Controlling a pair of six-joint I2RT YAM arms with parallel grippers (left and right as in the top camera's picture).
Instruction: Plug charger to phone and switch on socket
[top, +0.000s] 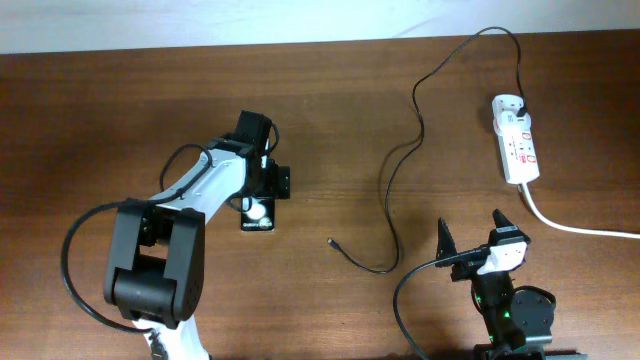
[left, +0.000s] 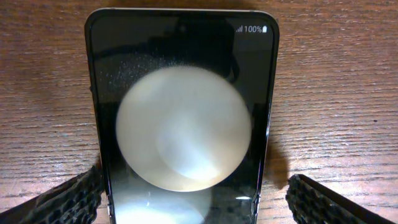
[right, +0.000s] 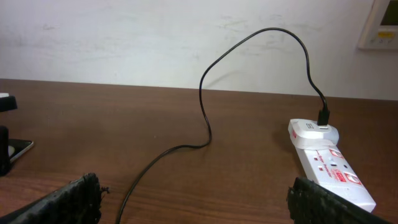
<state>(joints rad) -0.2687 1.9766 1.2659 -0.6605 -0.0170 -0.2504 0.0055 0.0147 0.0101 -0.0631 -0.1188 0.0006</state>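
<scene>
Phone (left: 183, 118) lies flat, glossy black, showing a round white blob.

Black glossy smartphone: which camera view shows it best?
Left wrist: the black glossy smartphone fills the frame, status text readable. Overhead shows only its end under the left arm; right wrist catches a sliver at frame edge.

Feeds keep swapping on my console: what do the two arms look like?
The left arm has glossy black joint housings, a pale grey link and a loose black cable. The right arm is black with a white block and a green light. The fingers are black, tapered, cross-hatched.
</scene>
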